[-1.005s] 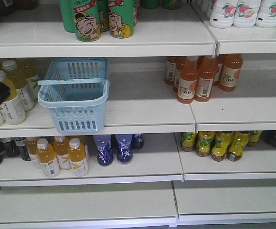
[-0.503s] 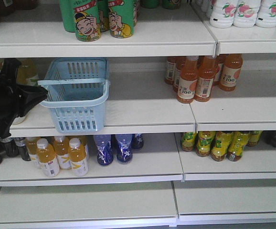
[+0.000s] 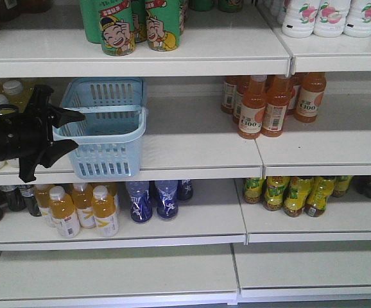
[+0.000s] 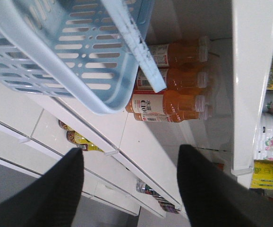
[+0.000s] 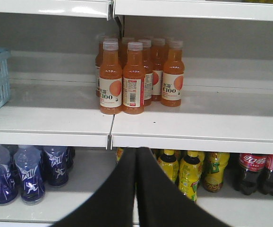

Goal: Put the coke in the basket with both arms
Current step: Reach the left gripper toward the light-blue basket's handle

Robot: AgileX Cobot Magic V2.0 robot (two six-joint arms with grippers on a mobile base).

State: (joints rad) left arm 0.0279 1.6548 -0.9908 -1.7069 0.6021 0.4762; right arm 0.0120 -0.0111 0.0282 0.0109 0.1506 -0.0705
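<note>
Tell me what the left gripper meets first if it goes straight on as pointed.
Probably the basket: the left gripper, jaws open, points at its left wall. Depth is unclear; the wrist view shows the basket off to one side.

You'll see your left gripper (image 3: 79, 131) is matte black throughout, a chunky body with thin pointed prongs sticking out and two broad tapering fingers (image 4: 56, 189) (faintly ribbed up close), while your right gripper (image 5: 136, 155) shows the same plain black wedges.
</note>
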